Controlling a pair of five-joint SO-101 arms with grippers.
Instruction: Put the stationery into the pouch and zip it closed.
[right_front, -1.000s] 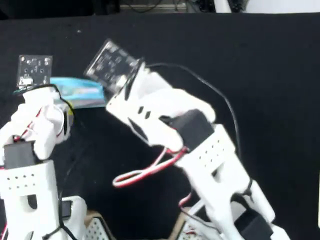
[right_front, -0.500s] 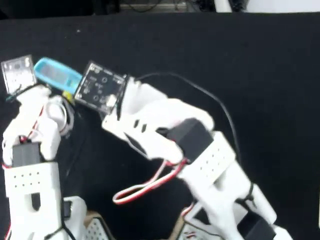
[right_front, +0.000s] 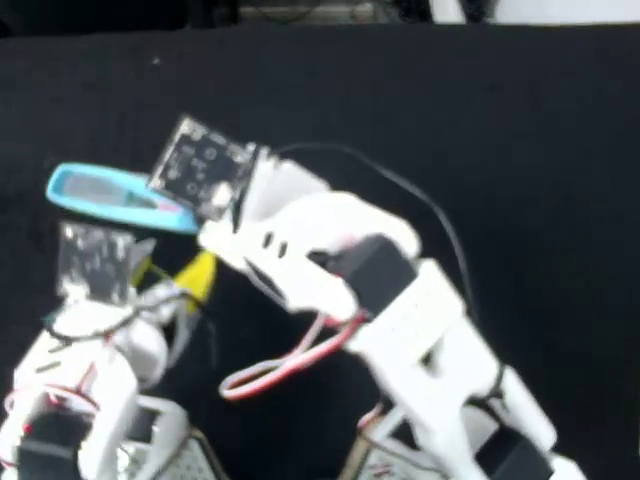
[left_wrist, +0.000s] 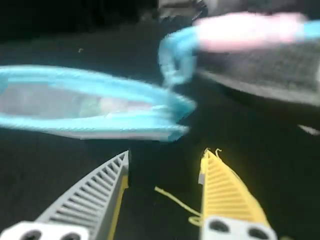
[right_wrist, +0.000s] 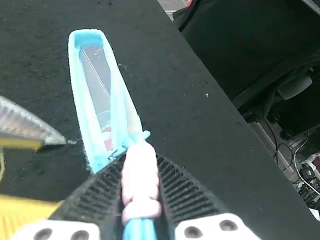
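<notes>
Our left claw (left_wrist: 165, 152) has drawn back from the pouch (left_wrist: 85, 107) and now hangs open and empty near its end. The pouch hangs above the table (right_front: 500, 120). Our right claw (right_wrist: 140, 161) stays clamped on the pink zip pull (right_wrist: 141, 192), so we judge the zipping still under way.

Black cloth-covered table (right_front: 520, 150) with a pouch above it.
A long light-blue fabric pouch (right_front: 110, 192) with a clear side panel is held up over the dark cloth at the table's far left, its length running left to right. Pale lint specks dot the cloth nearby.
</notes>
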